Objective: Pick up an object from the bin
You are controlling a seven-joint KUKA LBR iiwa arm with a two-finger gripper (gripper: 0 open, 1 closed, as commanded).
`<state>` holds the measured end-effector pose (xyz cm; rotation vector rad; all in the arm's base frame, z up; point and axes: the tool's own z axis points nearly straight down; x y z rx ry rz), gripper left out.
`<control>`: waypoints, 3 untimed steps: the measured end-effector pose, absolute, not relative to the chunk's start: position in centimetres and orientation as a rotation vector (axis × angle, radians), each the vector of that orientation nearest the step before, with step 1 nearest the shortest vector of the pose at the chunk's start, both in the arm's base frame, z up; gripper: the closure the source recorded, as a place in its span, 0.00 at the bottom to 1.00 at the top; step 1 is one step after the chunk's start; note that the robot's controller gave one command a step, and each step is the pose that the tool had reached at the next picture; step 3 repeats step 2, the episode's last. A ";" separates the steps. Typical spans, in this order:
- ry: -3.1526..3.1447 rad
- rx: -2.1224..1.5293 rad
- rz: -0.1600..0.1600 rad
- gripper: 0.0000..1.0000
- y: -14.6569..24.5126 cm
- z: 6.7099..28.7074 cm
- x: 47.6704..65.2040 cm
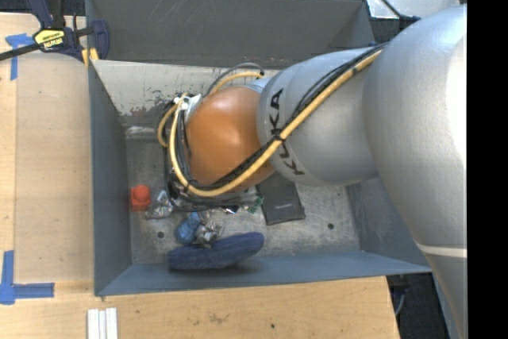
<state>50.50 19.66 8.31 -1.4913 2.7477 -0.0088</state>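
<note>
On the scuffed floor of the grey metal bin, the gripper, its state not discernible beneath the orange cover, is held just above a small blue thing, which is crowded by a dark blue oblong, so both might be snagged together.

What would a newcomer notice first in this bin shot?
The big silver-grey robot arm, with its orange domed wrist cover, reaches in from the right and hangs over the middle of the grey metal bin. Loose things lie on the floor below it. A small orange-red cylinder is at the left, a dark blue oblong soft-looking thing lies along the near wall, and a dark flat square piece sits further right.
</note>
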 end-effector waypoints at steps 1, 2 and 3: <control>2.753 -1.493 -0.002 1.00 19.8 8.1 50.2; 2.756 -1.487 -0.001 1.00 19.9 15.3 50.4; 2.756 -1.487 -0.001 1.00 19.9 15.3 50.4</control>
